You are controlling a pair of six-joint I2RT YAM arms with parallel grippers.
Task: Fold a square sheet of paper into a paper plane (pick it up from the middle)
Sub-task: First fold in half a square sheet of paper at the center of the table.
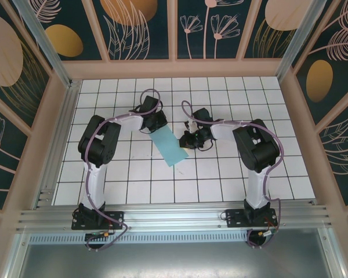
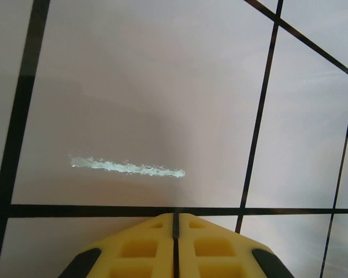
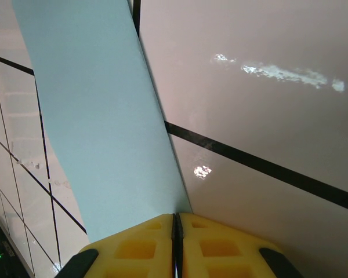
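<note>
Lying flat on the white-tiled bench [image 1: 220,174], the sheet of paper [image 1: 169,149] is a narrow turquoise strip slanting between the two hands.

The top view places the left hand [image 1: 158,123] at the strip's far end and the right hand [image 1: 188,141] against its right edge, but its fingers are too small to read there. The left wrist view shows the left hand [image 2: 175,223] with yellow fingers pressed together over bare tile. The right wrist view shows the right hand [image 3: 175,219] slightly open, with the sheet [image 3: 98,127] running up from its tips. I cannot tell whether any paper is caught between them.
</note>
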